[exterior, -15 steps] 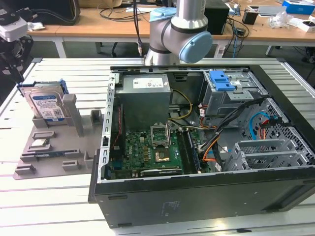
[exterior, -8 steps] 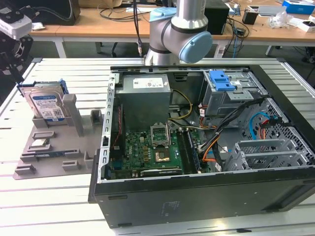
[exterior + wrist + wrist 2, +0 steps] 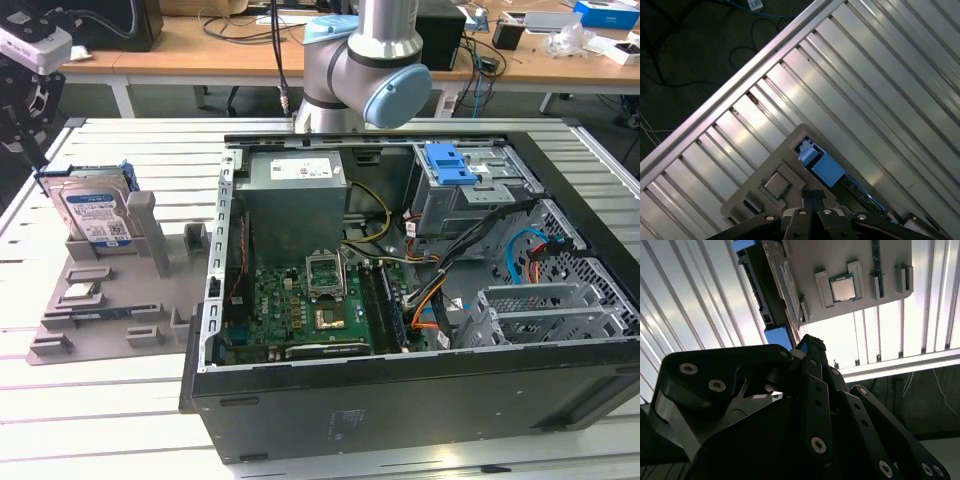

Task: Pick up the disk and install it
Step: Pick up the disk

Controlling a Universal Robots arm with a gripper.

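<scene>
Disk stands on edge in grey holder at the exterior view's left, outside the PC case; gripper over it, closed on nothing; for a clean pick, prob. open wide & square up to disk's flat sides.

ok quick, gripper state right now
gripper: closed, holding nothing; the disk stands in the grey holder.
</scene>
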